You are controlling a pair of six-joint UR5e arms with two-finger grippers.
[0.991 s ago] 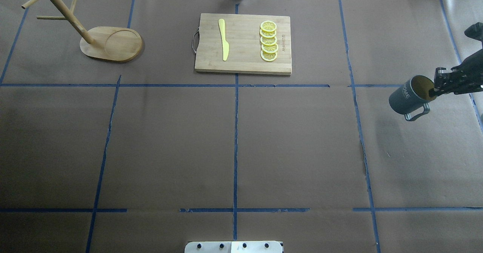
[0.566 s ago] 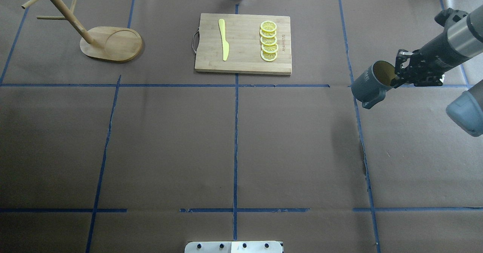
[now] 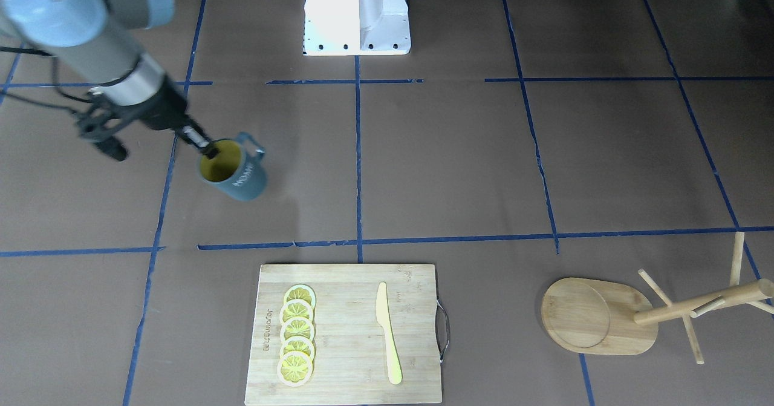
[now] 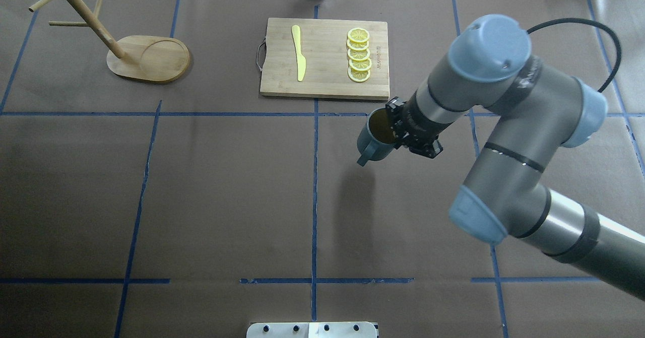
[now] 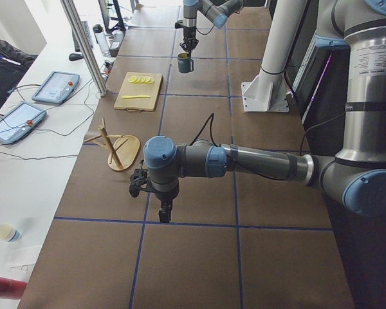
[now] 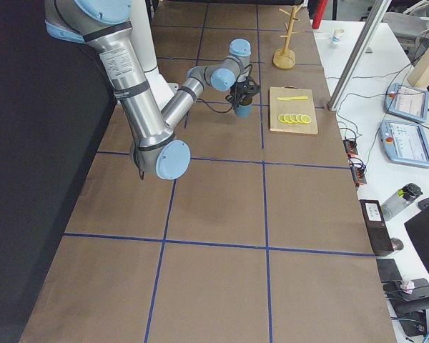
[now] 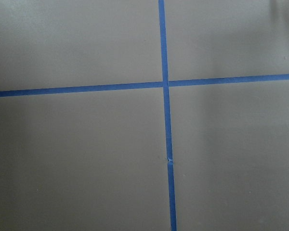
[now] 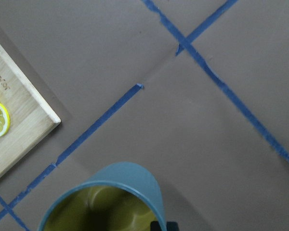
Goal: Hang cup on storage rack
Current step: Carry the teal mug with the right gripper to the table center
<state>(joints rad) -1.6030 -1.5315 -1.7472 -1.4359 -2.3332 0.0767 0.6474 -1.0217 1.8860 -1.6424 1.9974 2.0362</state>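
Above mid-table, just in front of the board (image 4: 325, 83), the cup (image 4: 375, 137) hangs in the air in the right gripper (image 4: 394, 129). That gripper is clamped on the rim, one finger inside against the yellow wall and one outside. The cup is tilted, mouth up toward the overhead camera and handle swung toward the robot's side. Its shadow falls on the table (image 4: 211, 202) well below it, so it is clearly off the surface.

Progress check: the pick-up is done and the carry looks about half done. The rack (image 4: 128, 68) stands well apart at the far left corner, a long way across from the cup. Its pegs (image 4: 68, 24) show nothing hung on them. What is left, by my reading: cross the rest of the table, line the handle loop up with a peg, slide it on, and let go.

The left gripper (image 5: 165, 215) shows only in the side view, high over the table on the rack's side. Whether it is open or closed, I cannot tell.

Now the containers. From the wrist camera the cup's inside looks empty, mustard yellow with nothing visible in it, though the bottom is partly in shadow. The board carries a yellow knife (image 4: 299, 53) and a row of five overlapping lemon slices (image 4: 359, 55). The cup passes just beside that board without touching it.
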